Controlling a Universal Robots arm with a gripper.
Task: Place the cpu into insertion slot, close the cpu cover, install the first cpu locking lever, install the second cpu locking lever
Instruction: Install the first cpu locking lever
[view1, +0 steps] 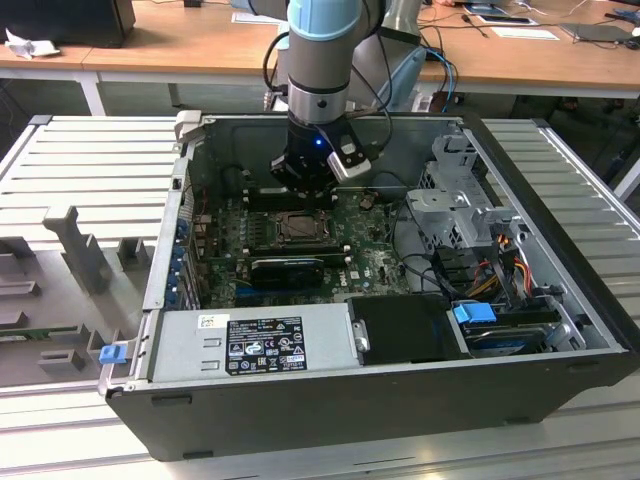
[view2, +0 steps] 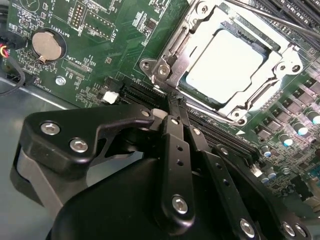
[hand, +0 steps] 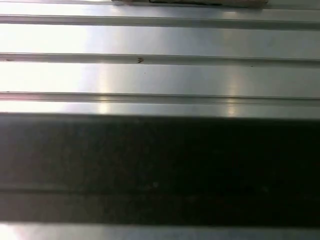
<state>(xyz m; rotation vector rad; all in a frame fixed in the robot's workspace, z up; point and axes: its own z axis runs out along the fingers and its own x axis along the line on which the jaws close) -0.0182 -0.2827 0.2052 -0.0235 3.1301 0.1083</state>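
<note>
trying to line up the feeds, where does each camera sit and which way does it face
Exterior view: off the arm, looking down into the open grey computer case; the arm and black gripper show.
Second wrist view: on the wrist, facing the green motherboard, gripper beside the silvery cpu cover.
First wrist view: faces ribbed silvery metal.
Shared: cpu cover.

Open computer case (view1: 560, 300) on ribbed metal table (view1: 90, 150); coin battery (view2: 48, 45) on green board (view2: 105, 60).

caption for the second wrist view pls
Shut black gripper at the silvery cpu cover, closed over the pale cpu.
</note>
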